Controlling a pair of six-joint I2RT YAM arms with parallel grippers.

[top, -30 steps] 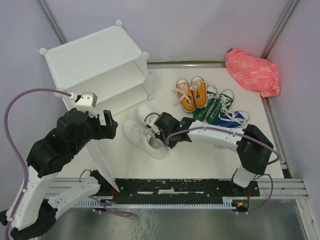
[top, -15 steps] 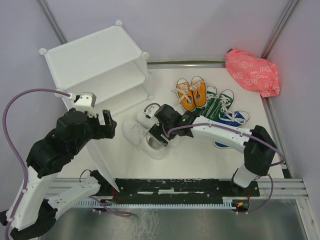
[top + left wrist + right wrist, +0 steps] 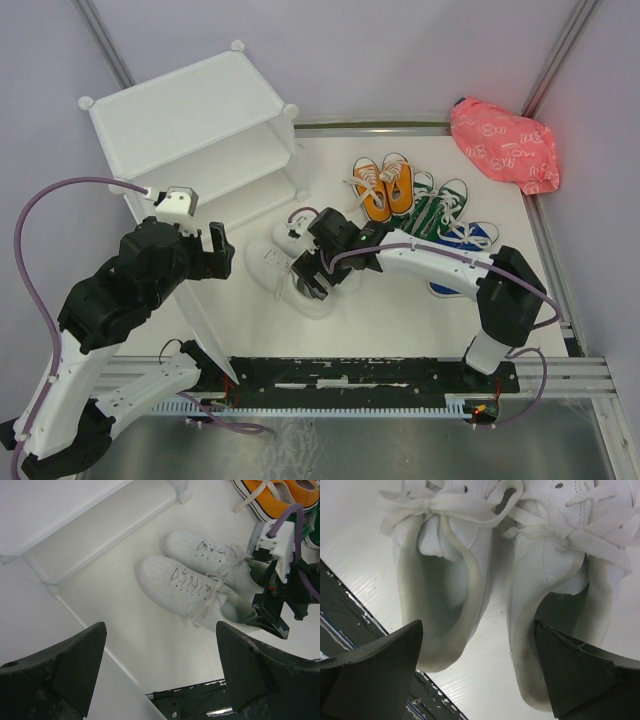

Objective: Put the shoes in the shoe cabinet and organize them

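Right tool (image 3: 310, 272): I see it open; fingers spread wide over the heel ends of the white pair (image 3: 268, 262); I cannot tell whether they touch

Left tool (image 3: 160, 680): open, gripping nothing; it hangs over the near-left part of the desk (image 3: 400, 322), just beside the shoe cabinet (image 3: 185, 112)

White pair: side by side on the desk, left of centre; toes toward the cabinet

Shoe cabinet: far-left corner

Other shoes: orange pair (image 3: 378, 195), green pair (image 3: 440, 205), blue pair (image 3: 470, 238); clustered right of centre

Pink bag (image 3: 503, 143): far-right corner
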